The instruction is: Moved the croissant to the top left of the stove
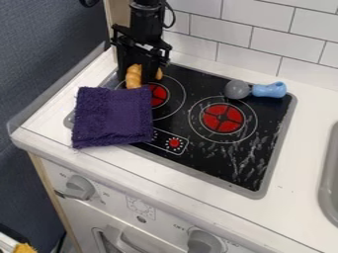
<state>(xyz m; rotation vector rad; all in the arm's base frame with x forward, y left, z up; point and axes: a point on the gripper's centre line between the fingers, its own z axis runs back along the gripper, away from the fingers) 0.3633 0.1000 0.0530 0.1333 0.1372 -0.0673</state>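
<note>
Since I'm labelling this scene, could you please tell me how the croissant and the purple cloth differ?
The croissant is golden-brown and ridged; the purple cloth is fuzzy. The cloth looks larger and roughly square, the croissant narrower. The croissant is at the end effector, while the cloth lies flat over the front left corner of the stove.

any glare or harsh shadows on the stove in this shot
Camera view: pale streaks across the front right of the stove, glare or scuffs, can't tell which; camera view: the white counter looks bright, with no harsh shadow near the sink; camera view: the black claw partly blends into the dark stove.
</note>
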